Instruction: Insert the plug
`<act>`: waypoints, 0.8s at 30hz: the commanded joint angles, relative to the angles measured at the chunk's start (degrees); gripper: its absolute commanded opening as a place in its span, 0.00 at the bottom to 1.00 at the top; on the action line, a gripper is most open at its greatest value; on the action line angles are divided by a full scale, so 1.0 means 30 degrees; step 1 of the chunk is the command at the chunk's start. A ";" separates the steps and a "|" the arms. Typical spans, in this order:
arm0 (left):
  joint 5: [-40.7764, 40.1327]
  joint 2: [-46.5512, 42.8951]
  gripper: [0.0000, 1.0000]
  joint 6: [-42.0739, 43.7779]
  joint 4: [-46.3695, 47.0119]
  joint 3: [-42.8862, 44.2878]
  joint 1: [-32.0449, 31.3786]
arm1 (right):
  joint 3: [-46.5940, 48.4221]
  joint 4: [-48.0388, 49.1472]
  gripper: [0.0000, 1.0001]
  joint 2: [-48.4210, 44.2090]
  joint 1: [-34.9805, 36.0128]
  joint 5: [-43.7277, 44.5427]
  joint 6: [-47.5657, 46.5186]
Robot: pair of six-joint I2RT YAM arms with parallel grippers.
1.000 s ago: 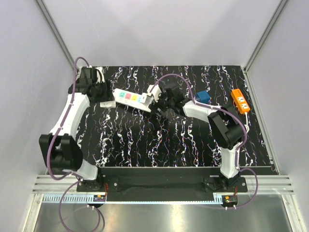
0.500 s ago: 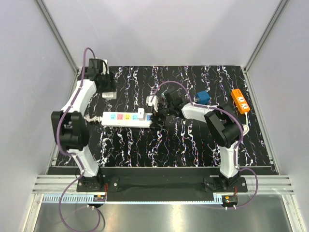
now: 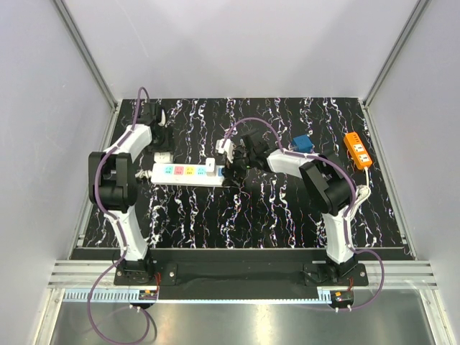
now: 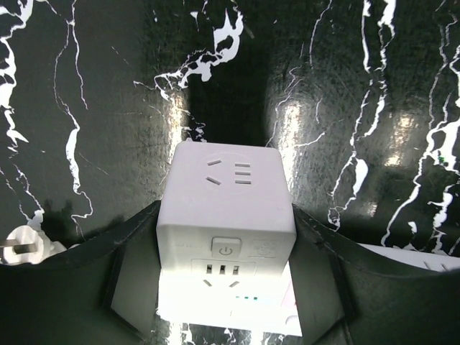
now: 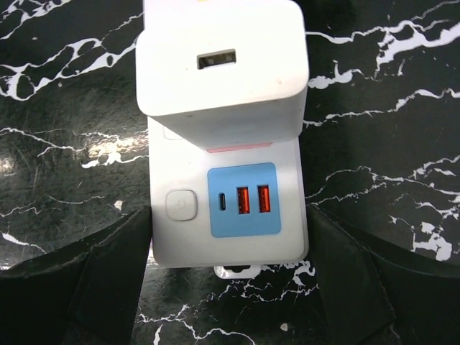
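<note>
Overhead view with both wrist views. The black, white-veined desk [image 3: 273, 208] carries a white power strip [image 3: 183, 173] lying left to right at centre-left of the overhead frame, with coloured socket faces along its top.

The plug [image 5: 223, 68], a white block charger with one USB port on its upper face, stands upright on the strip's right end, just beside the blue USB panel [image 5: 243, 200] and the strip's switch button [image 5: 180, 205]. A pink socket edge shows beneath it. The prongs are hidden, so how deep it sits cannot be told.

The right tool [image 5: 228, 215] straddles that end of the strip, its two dark fingers [image 5: 108, 273] beside the strip's long sides, not clamped on it.

The left tool [image 4: 226, 212] is at the upper left of the overhead frame. In its wrist view a white cube socket [image 4: 226, 187] sits between its fingers [image 4: 133, 266], which lie close on both sides. Whether they press on it cannot be told. A small white two-pin plug [image 4: 18, 248] lies at the left edge of that view.

A blue box [image 3: 302, 144] and an orange strip [image 3: 358, 149] lie apart at the upper right.
</note>
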 commanded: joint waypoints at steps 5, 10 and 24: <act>-0.0742 -0.2178 0.00 -0.0699 -0.0237 -0.2544 -0.0001 | 0.0229 0.4559 0.91 -0.2194 -0.0544 0.3713 0.2556; -0.1005 -0.3467 0.00 -0.0728 -0.0238 -0.3746 -0.0001 | -0.0733 0.4940 0.98 -0.2895 -0.0544 0.4153 0.3200; 0.1741 -0.6805 0.00 -0.2280 0.0055 -0.7582 -0.0997 | -0.1843 0.0317 0.21 -0.5270 -0.0544 1.0302 1.9231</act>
